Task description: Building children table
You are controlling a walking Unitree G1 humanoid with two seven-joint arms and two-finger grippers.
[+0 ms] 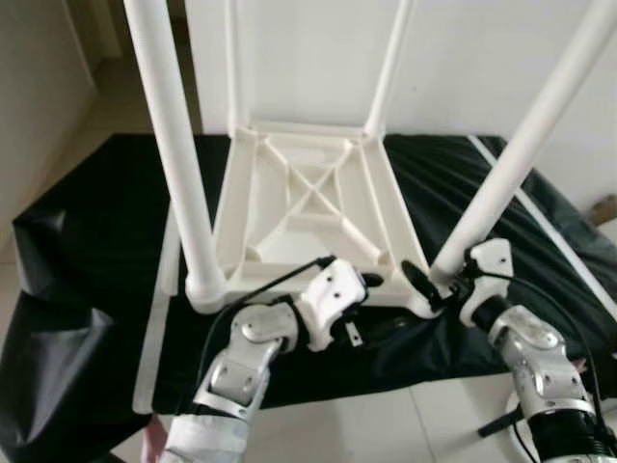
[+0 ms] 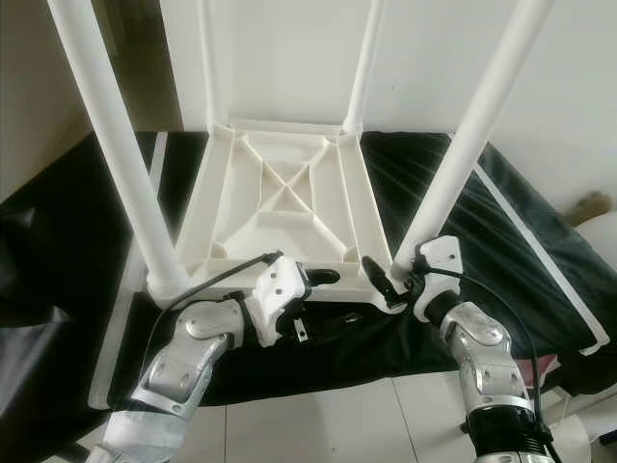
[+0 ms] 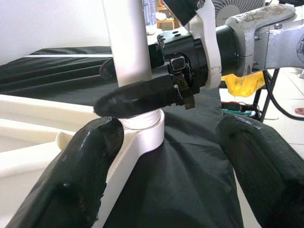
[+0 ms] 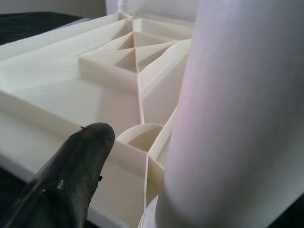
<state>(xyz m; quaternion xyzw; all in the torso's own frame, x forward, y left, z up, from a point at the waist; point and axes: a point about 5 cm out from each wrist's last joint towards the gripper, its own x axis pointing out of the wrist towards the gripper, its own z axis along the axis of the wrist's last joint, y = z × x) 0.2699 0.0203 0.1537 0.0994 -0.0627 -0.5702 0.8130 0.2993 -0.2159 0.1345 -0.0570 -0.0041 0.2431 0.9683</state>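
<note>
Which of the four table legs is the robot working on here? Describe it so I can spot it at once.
On the black cloth lies an upside-down white tabletop with four legs pointing up. It is the near leg on the robot's right, the one with the right gripper open around its base.

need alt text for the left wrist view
The right pincer is open around the base of a white plastic tube leg where it enters the corner socket of the upturned cream plastic table top. The left pincer's fingers stand open in front, over black cloth.
</note>
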